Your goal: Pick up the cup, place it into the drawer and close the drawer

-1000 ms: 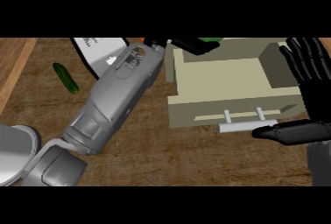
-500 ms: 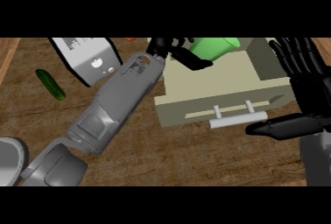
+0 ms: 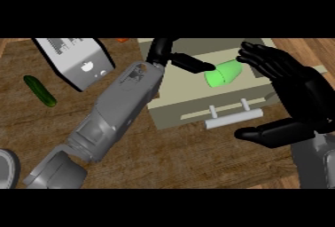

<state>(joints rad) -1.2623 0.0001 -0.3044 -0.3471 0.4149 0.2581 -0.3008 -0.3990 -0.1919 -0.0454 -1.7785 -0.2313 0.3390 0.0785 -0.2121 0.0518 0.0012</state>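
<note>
The left hand (image 3: 171, 56) has let go of the green cup (image 3: 222, 73) in the open drawer (image 3: 196, 111); the right hand (image 3: 288, 88) waits beside, fingers spread; placing is done; next, push the drawer closed.

wooden counter (image 3: 196, 164), cucumber (image 3: 40, 91), drawer unit (image 3: 189, 111)

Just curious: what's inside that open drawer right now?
Inside the drawer lies a green cup, at the left hand. The hand and arm hide part of the inside.

The left hand (image 3: 171, 55) reaches forward with curled fingers; the right hand (image 3: 294, 95) is spread open.
</note>
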